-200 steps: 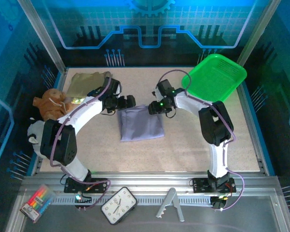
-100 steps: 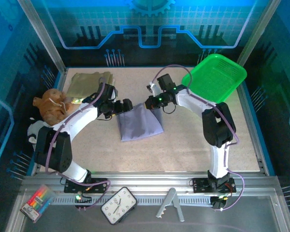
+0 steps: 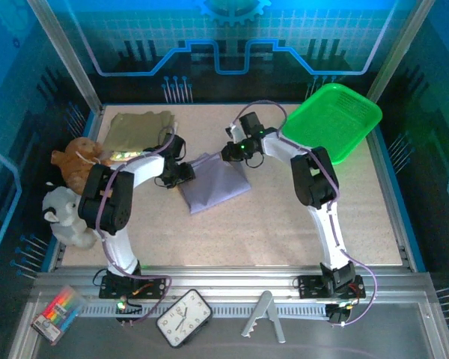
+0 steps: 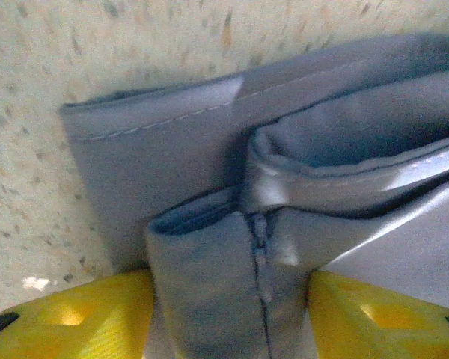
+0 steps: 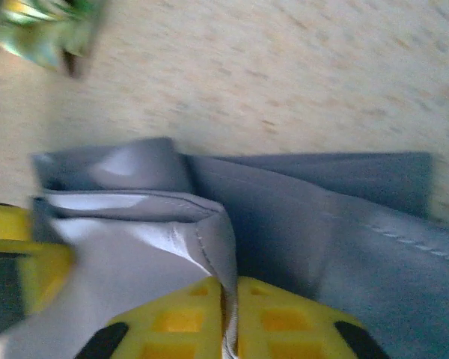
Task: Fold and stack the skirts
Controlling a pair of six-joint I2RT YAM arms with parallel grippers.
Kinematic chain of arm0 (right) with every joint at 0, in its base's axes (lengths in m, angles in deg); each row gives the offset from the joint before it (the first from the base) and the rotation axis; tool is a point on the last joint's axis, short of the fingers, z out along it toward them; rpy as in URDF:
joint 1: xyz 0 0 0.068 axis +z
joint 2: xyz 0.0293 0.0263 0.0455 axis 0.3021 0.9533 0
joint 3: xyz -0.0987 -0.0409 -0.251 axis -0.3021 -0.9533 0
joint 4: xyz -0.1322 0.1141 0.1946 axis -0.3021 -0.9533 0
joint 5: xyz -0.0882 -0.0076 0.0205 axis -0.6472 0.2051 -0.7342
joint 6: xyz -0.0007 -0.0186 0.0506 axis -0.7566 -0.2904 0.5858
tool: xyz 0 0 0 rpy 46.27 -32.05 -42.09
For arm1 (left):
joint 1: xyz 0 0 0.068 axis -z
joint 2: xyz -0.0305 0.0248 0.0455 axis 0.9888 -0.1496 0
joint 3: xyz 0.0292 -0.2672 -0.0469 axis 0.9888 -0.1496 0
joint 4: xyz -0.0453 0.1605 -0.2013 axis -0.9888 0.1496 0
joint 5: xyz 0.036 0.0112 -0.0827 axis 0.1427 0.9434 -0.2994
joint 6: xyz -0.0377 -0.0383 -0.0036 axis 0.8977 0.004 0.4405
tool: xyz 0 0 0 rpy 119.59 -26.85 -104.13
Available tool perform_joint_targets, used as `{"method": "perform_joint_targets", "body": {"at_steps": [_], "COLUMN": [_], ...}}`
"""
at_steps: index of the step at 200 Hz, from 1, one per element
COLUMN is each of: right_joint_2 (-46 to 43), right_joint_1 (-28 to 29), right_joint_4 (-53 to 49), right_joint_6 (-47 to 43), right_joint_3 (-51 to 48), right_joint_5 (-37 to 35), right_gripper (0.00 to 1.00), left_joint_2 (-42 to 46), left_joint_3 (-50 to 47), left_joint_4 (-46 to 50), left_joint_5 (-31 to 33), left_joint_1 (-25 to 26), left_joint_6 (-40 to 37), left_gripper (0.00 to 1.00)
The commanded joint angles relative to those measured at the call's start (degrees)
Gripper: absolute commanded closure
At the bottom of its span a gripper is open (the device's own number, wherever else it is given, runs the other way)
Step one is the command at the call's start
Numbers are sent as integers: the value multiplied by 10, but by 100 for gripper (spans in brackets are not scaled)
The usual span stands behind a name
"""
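Found the lavender-grey skirt (image 3: 215, 191) folded flat mid-table, well ahead of both arm bases, with the near corner lying loose on the table (image 3: 299, 224). Judged the step in hand to be a further fold, bringing the held far edge over toward the near edge. Noted the left gripper (image 3: 185, 173) at the far-left corner, closed roughly halfway onto a thick bunch of hem and seam, with cloth packed between the yellow fingers (image 4: 67, 321). Noted the right gripper (image 3: 228, 155) at the far-right corner, pinched almost fully together on a thin doubled edge. Advise raising both corners level and together, holding the edge taut between them, travelling straight toward the near edge, and lowering fully before release. Expect a skewed fold from uneven height, and possible slip from the bulky left-hand bunch. Read the parcel as nearly square and skewed on the table, with the long axis, by estimate, along the held edge from left-near to right-far and the seamed end toward the left gripper. Logged beyond it the olive-khaki skirt (image 3: 138, 131) far left, well apart, and the green basket (image 3: 333, 120) far right.
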Motion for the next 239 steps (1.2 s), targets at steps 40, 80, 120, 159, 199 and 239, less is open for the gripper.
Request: {"method": "perform_joint_targets", "body": {"at_steps": [40, 80, 120, 159, 199, 239], "right_joint_2": [-87, -126, -73, -24, 4, 6], "right_joint_1": [23, 62, 78, 77, 73, 70], "right_joint_4": [-168, -151, -113, -154, -188, -171], "right_joint_6": [5, 16, 64, 103, 122, 138], "right_joint_3": [22, -24, -35, -24, -32, -59], "right_joint_5": [-230, -166, -68, -98, -122, -102], "right_gripper": [60, 69, 97, 100, 100, 100], "left_joint_2": [96, 122, 97, 89, 69, 53], "left_joint_3": [-49, -98, -114, -136, -137, -142], "left_joint_4": [13, -33, -63, -104, -114, -129], "left_joint_5": [-46, -89, -100, -123, -136, -135], "left_joint_1": [-6, -6, -8, -8, -8, -8], "left_joint_6": [67, 119, 152, 154, 156, 144], "left_gripper": [27, 25, 26, 26, 35, 32]}}
